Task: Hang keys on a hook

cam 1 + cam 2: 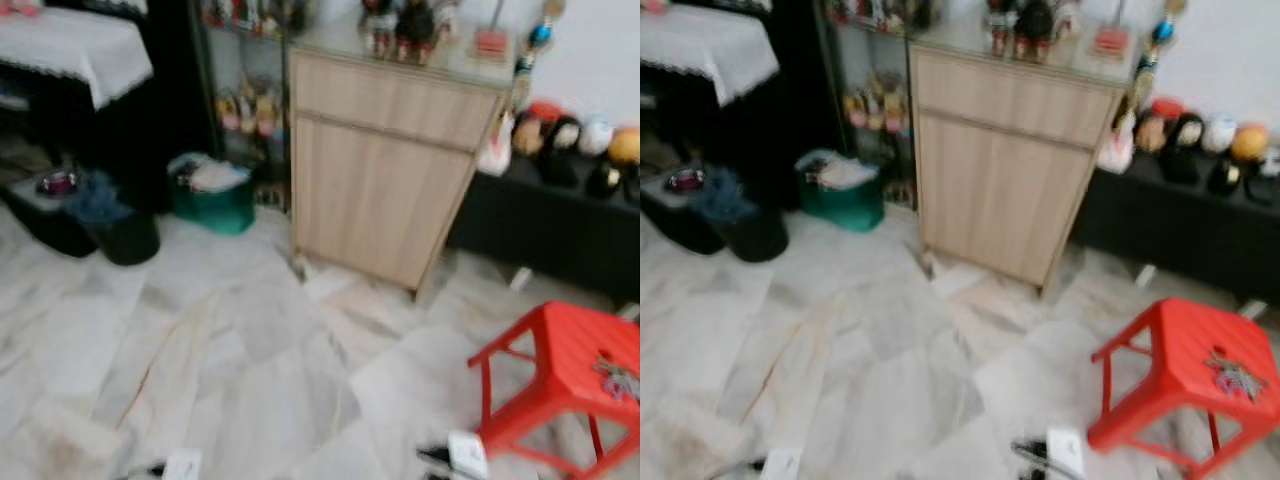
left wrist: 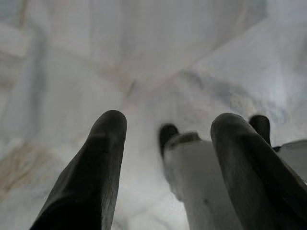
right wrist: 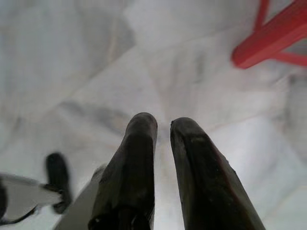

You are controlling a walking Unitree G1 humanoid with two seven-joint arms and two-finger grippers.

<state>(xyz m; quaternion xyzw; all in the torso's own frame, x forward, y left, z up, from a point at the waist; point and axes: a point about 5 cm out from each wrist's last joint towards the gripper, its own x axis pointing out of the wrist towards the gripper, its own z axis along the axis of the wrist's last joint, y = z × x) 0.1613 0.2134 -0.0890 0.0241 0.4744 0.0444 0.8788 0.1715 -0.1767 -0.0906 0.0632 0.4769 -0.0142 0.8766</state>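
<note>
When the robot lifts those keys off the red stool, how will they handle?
The keys look like a loose bunch, so they will probably dangle and shift. They lie flat on the red stool, so pinching them may be fiddly. Blur hides details.

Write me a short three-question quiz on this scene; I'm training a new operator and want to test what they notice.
1. True or false: the keys lie on the red stool.
2. Which hand has its fingers spread apart?
A. left hand
B. right hand
3. Fill in: the green bin stands on the floor to the robot's ____ of the wooden cabinet.

Key:
1. True; the keys rest on the seat, toward its right side.
2. A; the right hand's fingers are close together with nothing between them.
3. left
</note>
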